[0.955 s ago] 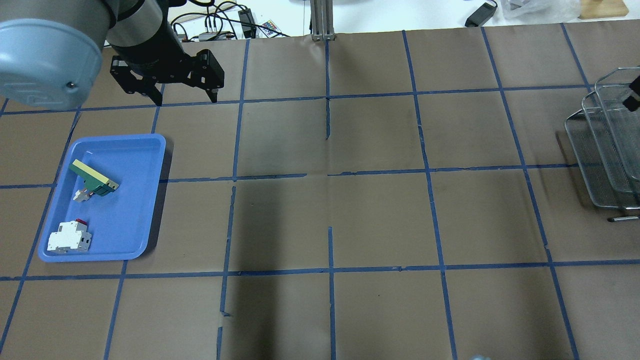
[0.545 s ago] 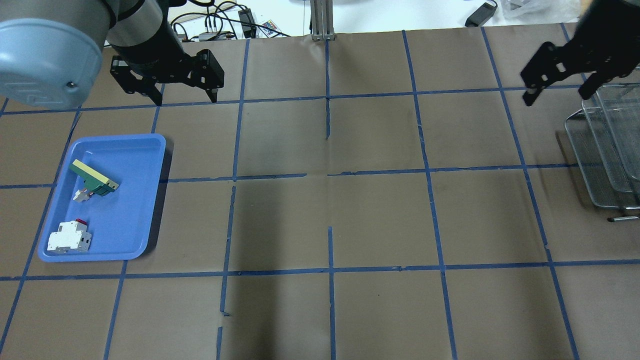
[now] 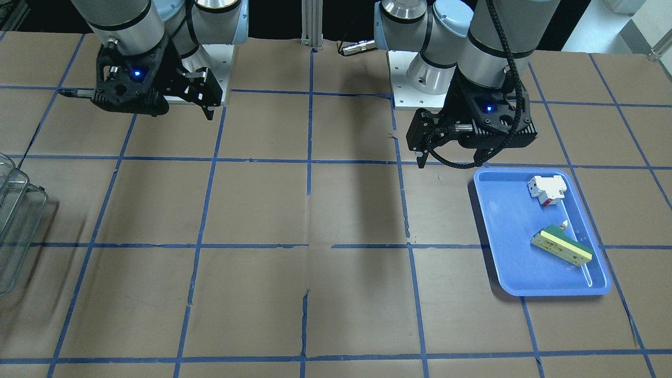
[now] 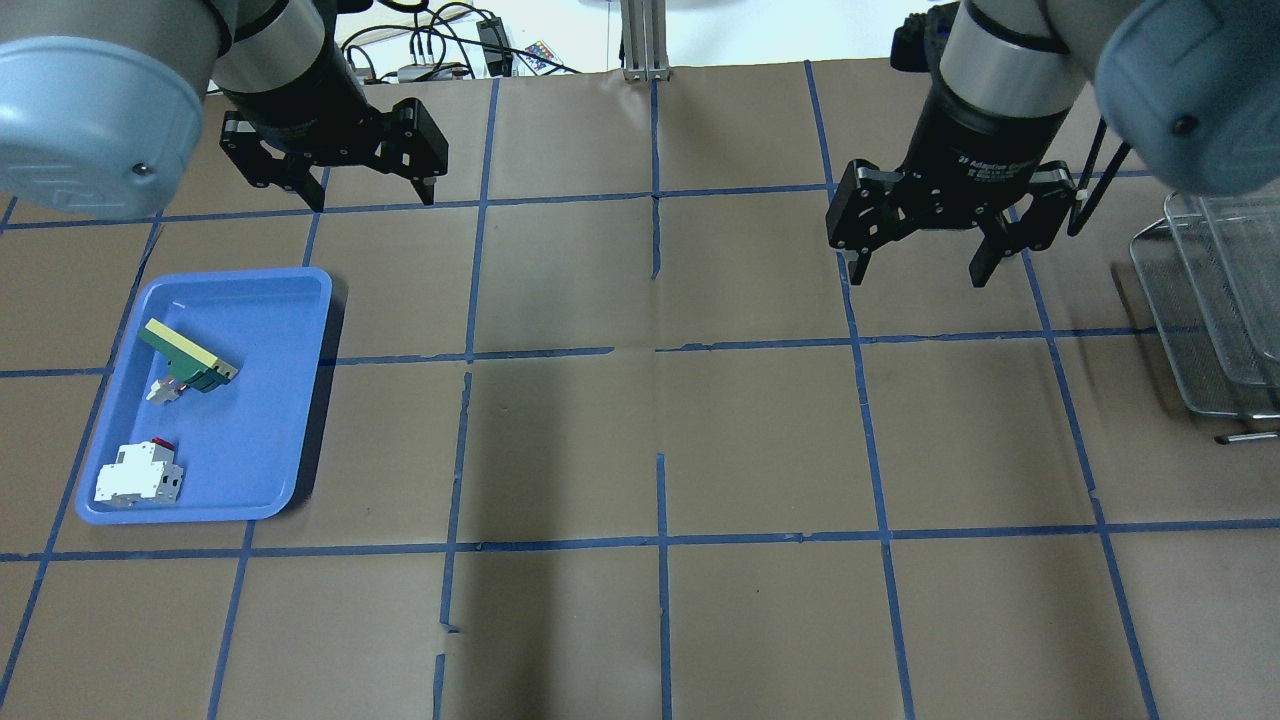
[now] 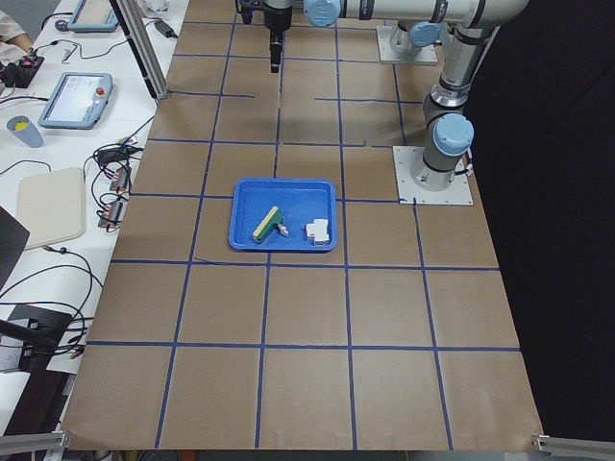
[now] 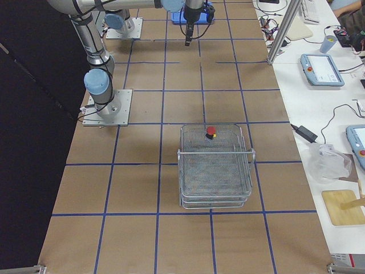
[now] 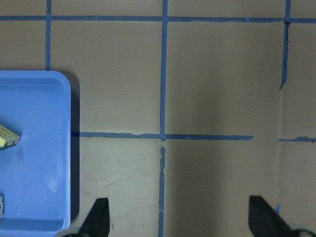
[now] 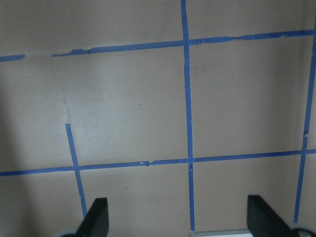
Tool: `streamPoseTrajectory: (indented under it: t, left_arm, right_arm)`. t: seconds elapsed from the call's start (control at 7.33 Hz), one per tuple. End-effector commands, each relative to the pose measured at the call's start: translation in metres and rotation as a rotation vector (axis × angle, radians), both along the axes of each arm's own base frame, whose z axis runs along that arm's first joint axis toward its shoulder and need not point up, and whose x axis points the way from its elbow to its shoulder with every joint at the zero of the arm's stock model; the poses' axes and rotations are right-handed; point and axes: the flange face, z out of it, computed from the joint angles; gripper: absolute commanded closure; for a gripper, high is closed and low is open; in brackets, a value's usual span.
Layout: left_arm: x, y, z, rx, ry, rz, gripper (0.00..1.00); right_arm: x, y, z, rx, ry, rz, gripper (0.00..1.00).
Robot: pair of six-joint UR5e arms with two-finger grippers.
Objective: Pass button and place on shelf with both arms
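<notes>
The button (image 6: 211, 132), with its red cap, sits on the top tier of the wire-mesh shelf (image 6: 215, 171) in the exterior right view. The shelf also shows at the right edge of the overhead view (image 4: 1205, 300) and at the left edge of the front view (image 3: 13, 236); the button is not visible there. My right gripper (image 4: 918, 277) is open and empty, hanging above bare table left of the shelf. My left gripper (image 4: 374, 200) is open and empty above the table, beyond the blue tray. Both wrist views show open fingers over brown paper.
A blue tray (image 4: 260, 400) at the left holds a green-and-cream bar (image 4: 185, 355) and a white-and-red block (image 4: 138, 475). The table is brown paper with blue tape lines. Cables (image 4: 440, 50) and an aluminium post (image 4: 640, 40) stand at the far edge.
My right gripper has moved from the shelf at the right edge leftwards and nearer, to above the table, open and empty. The left arm has not moved.
</notes>
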Motion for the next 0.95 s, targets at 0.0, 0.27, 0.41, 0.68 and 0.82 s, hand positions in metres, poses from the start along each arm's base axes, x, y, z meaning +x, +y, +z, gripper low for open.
streamPoseTrajectory:
  t: [0.0,0.27,0.41,0.68,0.82]
  left_arm:
    - [0.0,0.0,0.0,0.0,0.0,0.0,0.0]
    - [0.0,0.0,0.0,0.0,0.0,0.0,0.0]
    - [0.0,0.0,0.0,0.0,0.0,0.0,0.0]
    - [0.0,0.0,0.0,0.0,0.0,0.0,0.0]
    - [0.0,0.0,0.0,0.0,0.0,0.0,0.0]
  right_arm:
    - [-0.008,0.02,-0.007,-0.002,0.0,-0.026,0.0]
    - [-0.014,0.029,0.002,-0.016,0.001,-0.038,0.0]
    - [-0.015,0.029,0.002,-0.014,0.003,-0.042,0.0]
    - [-0.02,0.028,0.002,-0.01,0.003,-0.056,0.0]
    - [-0.021,0.027,0.002,-0.014,0.005,-0.059,0.0]
